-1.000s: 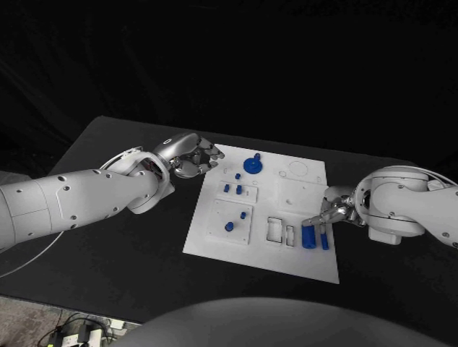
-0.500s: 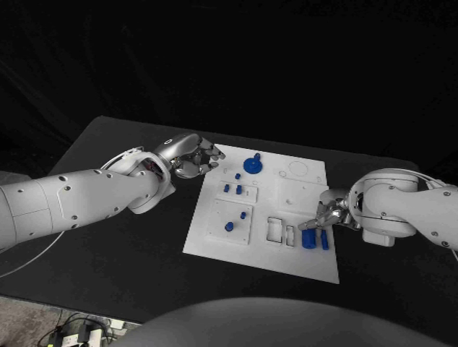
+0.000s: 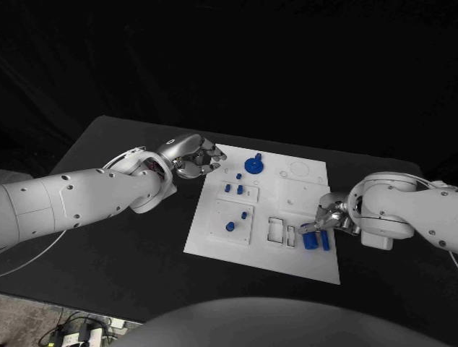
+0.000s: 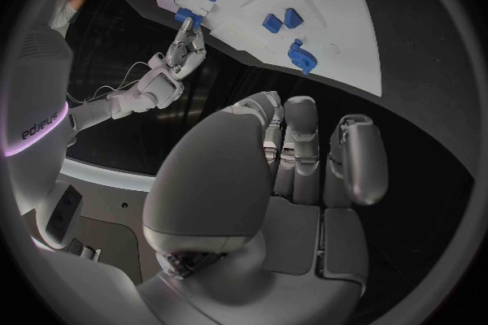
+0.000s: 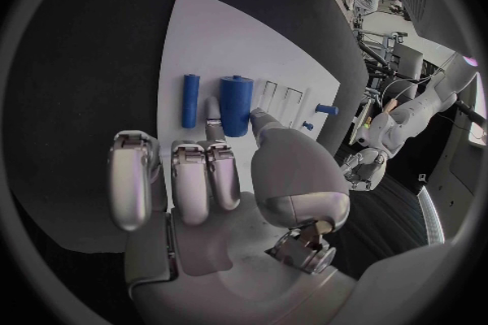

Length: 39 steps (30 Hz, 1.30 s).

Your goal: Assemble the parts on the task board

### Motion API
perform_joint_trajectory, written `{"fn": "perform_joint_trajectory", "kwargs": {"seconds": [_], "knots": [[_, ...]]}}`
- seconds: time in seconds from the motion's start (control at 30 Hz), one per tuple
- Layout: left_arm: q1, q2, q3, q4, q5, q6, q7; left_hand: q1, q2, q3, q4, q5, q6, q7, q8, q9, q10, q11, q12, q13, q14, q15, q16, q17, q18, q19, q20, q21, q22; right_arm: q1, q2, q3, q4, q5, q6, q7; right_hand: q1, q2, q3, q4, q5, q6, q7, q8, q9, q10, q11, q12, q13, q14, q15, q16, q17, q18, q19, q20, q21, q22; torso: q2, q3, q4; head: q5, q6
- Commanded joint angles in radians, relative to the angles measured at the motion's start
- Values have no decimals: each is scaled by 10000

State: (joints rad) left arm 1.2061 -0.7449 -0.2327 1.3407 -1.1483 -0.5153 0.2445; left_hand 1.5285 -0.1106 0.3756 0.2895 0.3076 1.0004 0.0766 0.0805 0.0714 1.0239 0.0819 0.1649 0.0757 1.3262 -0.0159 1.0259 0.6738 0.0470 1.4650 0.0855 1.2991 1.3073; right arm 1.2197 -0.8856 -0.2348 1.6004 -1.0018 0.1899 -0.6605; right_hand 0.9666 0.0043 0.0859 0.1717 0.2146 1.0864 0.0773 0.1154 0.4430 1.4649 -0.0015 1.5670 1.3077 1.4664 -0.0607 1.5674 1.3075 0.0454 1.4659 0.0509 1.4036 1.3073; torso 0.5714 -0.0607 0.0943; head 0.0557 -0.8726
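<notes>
Two blue cylinders sit side by side at the near right part of the task board: thick cylinder, thin cylinder. Right hand has shifted only slightly over the last second and now hovers above the thick cylinder, thumb and one finger pointing towards its end (wrist view), other fingers curled; it isn't touching the cylinder. Left hand unchanged, hovering off the board's far left corner, fingers curled in, holding nothing. Blue knob and small pegs haven't moved.
</notes>
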Motion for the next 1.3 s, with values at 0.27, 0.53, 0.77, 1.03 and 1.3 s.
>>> {"fn": "perform_joint_trajectory", "kwargs": {"seconds": [0.27, 0.53, 0.77, 1.03, 1.3], "knots": [[-4, 9, 6, 18, -100, 230, -167, 112, 1, 69, -5, 52, 2, 48, 49, 9, 86, 10, 52, 10, -28, 15, -62, -10, 100, -23, 60, -29, 1875, -172, 150, -8, -196, 124, 150, -55, 211, -38, 251, -333, 1821, 265, -167, 279, 457, 1059, -53, 38, 2631, 1044, 2, 34, 2633, 23, 19, 25, -139, 2007, 3, 2, -6, 24, 0], [-11, 22, 5, 12, -124, 276, -222, 111, -5, 77, -6, 52, 6, 54, 51, 10, 76, 15, 43, 7, -29, 19, -62, -9, 98, -19, 63, -19, 1877, -206, 181, -8, -256, 421, 81, -43, 156, -75, 606, -597, 2619, 21, -416, 1292, 2233, 1059, -300, 38, 2631, 1044, -229, 34, 2633, 33, 23, -206, -217, 1990, -1, 1, 0, 37, 0], [-17, -5, 5, 23, -133, 282, -245, 128, 1, 98, -17, 64, 4, 54, 51, 10, 78, 14, 39, 6, -28, 23, -59, -3, 97, -18, 67, -16, 1878, -199, -5, -1, -122, 1230, -407, 58, 40, -81, 1057, -656, 3619, -379, -478, 1745, 3188, 1059, -359, 38, 2631, 1044, -287, 34, 2633, 37, 19, -266, -266, 1982, -5, 1, -10, 141, 0], [-21, -33, 5, 24, -135, 287, -273, 158, 8, 138, -28, 93, -2, 55, 48, 8, 79, 16, 32, 4, -32, 27, -65, -10, 96, -16, 72, -12, 1880, 128, -314, 19, 381, 2103, -746, 124, -50, -93, 1237, -642, 3779, -479, -485, 1841, 3445, 1059, -369, 38, 2631, 1044, -297, 34, 2633, 54, -15, -276, -343, 1959, -6, -4, -5, 111, 0], [-25, -17, 4, 14, -135, 317, -284, 165, 9, 149, -29, 99, -5, 55, 46, 8, 80, 17, 30, 4, -29, 28, -57, 2, 97, -19, 73, -20, 1878, 269, -345, 23, 615, 2834, -802, 170, -134, -71, 1382, -600, 3876, -611, -460, 1826, 3559, 1059, -354, 38, 2631, 1044, -290, 34, 2633, 70, -53, -275, -416, 1938, -2, 1, 9, 116, 0]]}}
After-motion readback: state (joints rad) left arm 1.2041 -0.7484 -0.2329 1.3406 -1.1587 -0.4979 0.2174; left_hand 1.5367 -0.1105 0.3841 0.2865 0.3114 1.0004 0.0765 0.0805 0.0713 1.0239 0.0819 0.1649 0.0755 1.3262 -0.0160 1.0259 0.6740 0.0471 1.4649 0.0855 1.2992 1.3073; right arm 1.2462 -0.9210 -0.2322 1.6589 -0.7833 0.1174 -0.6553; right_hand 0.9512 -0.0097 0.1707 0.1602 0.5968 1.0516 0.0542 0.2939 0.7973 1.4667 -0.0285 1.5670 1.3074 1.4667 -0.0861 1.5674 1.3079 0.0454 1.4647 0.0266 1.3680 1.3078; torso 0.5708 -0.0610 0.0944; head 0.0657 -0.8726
